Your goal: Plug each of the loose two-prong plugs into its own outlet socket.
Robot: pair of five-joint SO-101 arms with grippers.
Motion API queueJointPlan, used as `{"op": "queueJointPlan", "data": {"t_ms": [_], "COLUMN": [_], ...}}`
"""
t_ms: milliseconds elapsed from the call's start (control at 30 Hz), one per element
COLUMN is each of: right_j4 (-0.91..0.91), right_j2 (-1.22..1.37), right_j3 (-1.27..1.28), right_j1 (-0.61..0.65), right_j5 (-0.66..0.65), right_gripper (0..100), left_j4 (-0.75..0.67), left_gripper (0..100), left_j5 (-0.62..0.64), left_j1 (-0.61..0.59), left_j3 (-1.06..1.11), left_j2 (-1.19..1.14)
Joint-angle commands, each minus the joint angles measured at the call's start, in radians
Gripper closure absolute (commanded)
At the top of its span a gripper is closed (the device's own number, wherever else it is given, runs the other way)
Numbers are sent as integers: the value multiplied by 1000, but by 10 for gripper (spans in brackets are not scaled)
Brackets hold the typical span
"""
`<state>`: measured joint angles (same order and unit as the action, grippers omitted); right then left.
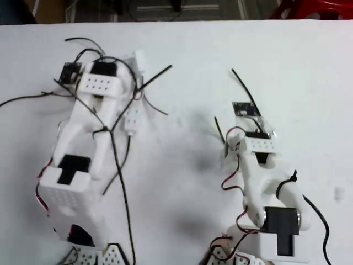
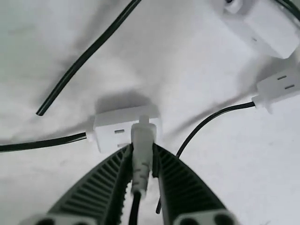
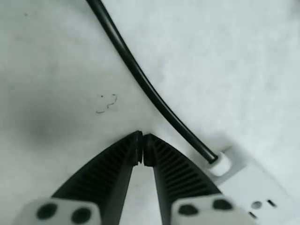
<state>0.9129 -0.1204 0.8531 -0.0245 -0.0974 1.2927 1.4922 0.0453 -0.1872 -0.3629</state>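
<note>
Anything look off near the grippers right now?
The plug in the left gripper meets the socket beside open slots; seating cannot be told. The right gripper is shut on nothing, next to a cord.

A white table (image 1: 182,49) is seen spread across nearly the whole high view, and soft grey shadows are cast over its matte surface. Beyond its far edge a dim strip of room is shown, where a red piece of furniture (image 1: 322,8) is glimpsed at one corner and a brown surface (image 1: 52,8) at the other.
</note>
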Motion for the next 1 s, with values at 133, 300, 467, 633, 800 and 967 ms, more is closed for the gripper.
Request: {"op": "queueJointPlan", "data": {"t_ms": [133,300,467,633,800,967], "right_j4": [-13,-13,-13,-13,-13,-12], "right_j2": [-10,-8,-8,-8,-8,-7], "right_j3": [3,3,3,3,3,3], "right_j1": [28,28,28,28,28,28], "right_j5": [5,3,2,2,6,6], "right_gripper": [979,979,979,979,979,979], "left_j4": [-74,-75,-69,-69,-75,-104], "left_gripper": [976,976,976,976,976,976], "left_j5": [8,8,8,9,9,9], "left_j1": [45,48,64,58,64,56], "left_j3": [12,25,25,26,26,35], "left_j2": [10,10,10,10,8,-1]}}
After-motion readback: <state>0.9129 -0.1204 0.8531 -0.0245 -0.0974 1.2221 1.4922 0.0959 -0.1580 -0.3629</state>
